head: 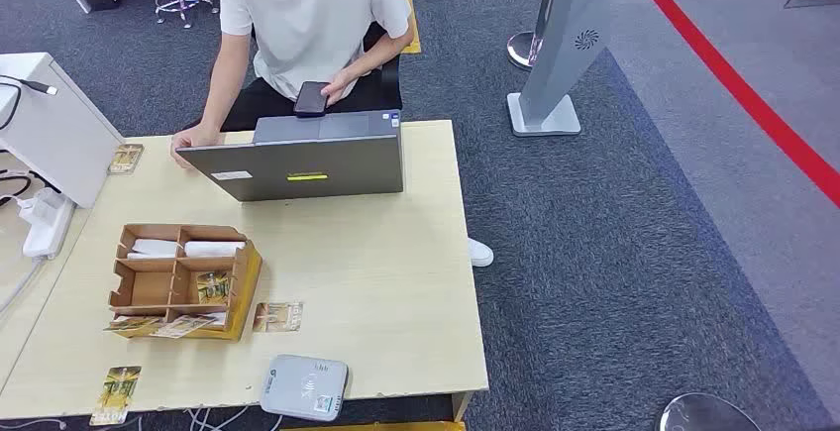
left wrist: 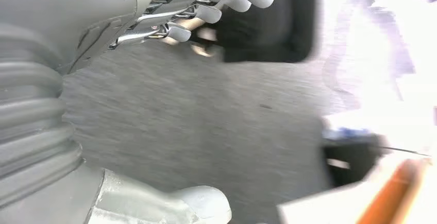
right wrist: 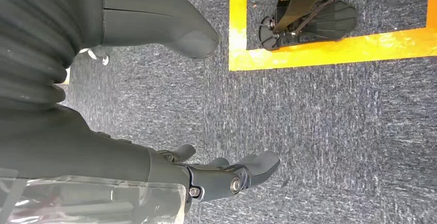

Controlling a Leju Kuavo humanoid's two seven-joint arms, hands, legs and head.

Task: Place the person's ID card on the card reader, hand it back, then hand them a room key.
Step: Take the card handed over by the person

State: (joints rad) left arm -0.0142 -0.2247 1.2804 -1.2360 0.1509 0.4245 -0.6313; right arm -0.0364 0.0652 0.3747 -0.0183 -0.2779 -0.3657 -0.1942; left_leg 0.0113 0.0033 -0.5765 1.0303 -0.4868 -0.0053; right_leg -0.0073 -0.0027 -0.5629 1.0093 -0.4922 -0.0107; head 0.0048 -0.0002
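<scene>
A wooden tabotop—the tabletop point(head: 396, 253)—carries a grey laptop point(head: 302, 163) at its far edge, where a seated person point(head: 297, 25) holds a phone. The card reader point(head: 305, 387) sits at the near edge, right of a card organiser point(head: 178, 280). The left hand point(left wrist: 154, 100) and right hand point(right wrist: 170, 105) hang over carpet, fingers apart, holding nothing.
</scene>
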